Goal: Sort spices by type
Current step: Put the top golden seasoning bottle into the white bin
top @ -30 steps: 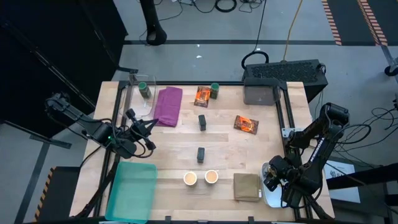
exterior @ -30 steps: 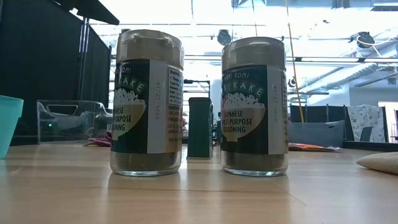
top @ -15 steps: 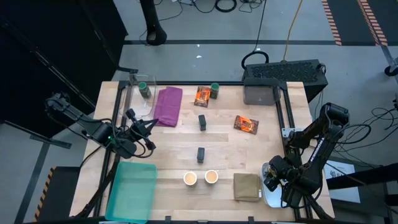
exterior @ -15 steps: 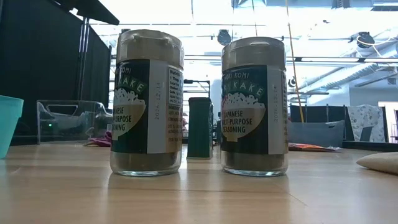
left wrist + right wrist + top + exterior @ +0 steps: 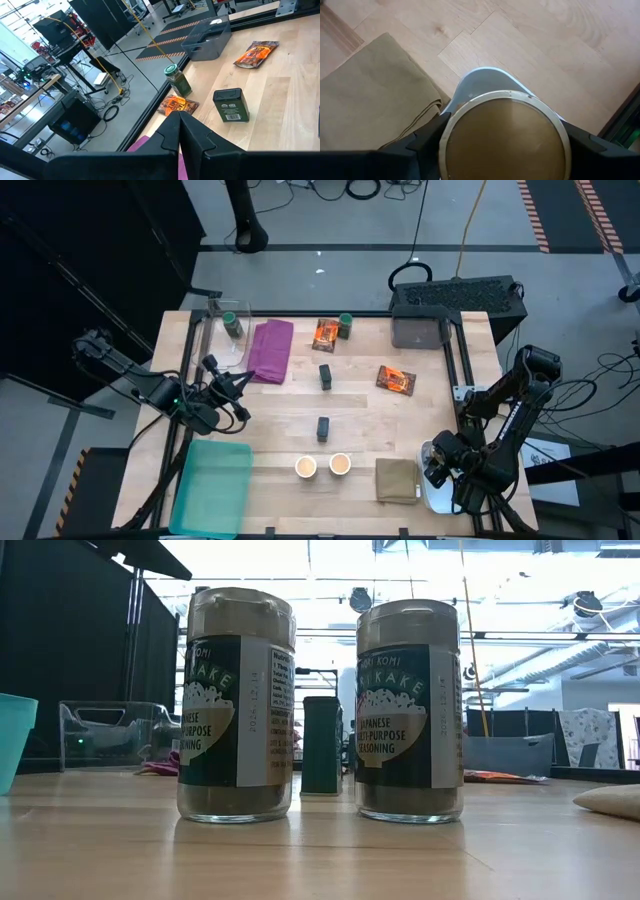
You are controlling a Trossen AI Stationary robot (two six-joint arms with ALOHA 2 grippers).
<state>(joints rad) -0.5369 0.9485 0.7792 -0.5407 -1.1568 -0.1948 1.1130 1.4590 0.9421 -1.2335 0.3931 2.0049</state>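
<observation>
Two tan-topped cups (image 5: 306, 467) (image 5: 340, 464) stand near the table's front edge; the low view shows them as labelled jars (image 5: 236, 705) (image 5: 409, 710). Dark blocks (image 5: 325, 376) (image 5: 323, 428) stand mid-table. Orange packets (image 5: 325, 333) (image 5: 396, 380) lie farther back. One green-lidded jar (image 5: 346, 325) stands at the far edge, and another (image 5: 231, 323) sits in a clear bin. My left gripper (image 5: 236, 385) hovers shut beside the purple cloth (image 5: 271, 350). My right gripper (image 5: 436, 465), at the near right corner, is part open around a third tan-topped cup (image 5: 502, 137). My right gripper pinches the tan-topped cup between its two fingers, one on each side of the lid's rim (image 5: 445, 145). The fingers slant down from above. The cup stands upright over a white dish (image 5: 487, 80). Whether it rests on the dish is hidden by the cup.
A teal tray (image 5: 213, 485) lies at the near left. An olive-tan folded cloth (image 5: 397, 480) lies beside my right gripper. A grey bin (image 5: 420, 330) and a dark box (image 5: 460, 298) stand at the far right. The clear bin (image 5: 222, 330) is at the far left.
</observation>
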